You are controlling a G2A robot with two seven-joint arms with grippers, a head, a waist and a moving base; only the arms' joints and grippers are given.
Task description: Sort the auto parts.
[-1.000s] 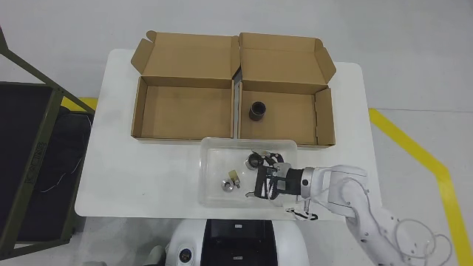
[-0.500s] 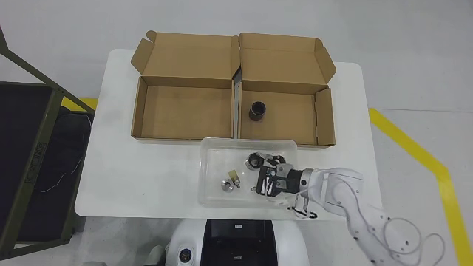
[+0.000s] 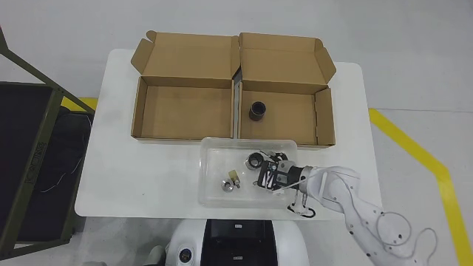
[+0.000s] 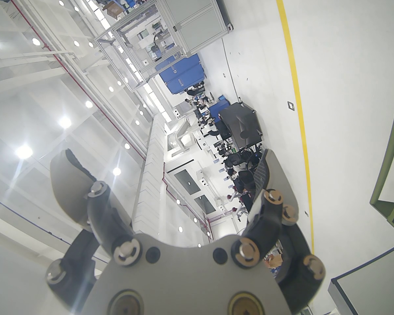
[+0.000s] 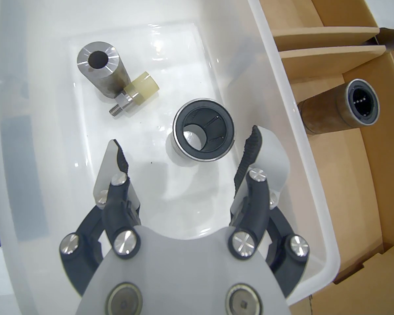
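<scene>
Jaws on right arm wide, empty; bearing just ahead, centred between tips, in clear bin.

Bright overhead light, glare in bin

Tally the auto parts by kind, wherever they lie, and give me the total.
Linear bearings: 2, one in the clear bin, one in the cardboard box.
Steel sleeve with a bore: 1, in the bin.
Threaded fitting with a cream cap: 1, in the bin.
Total: 4.
</scene>
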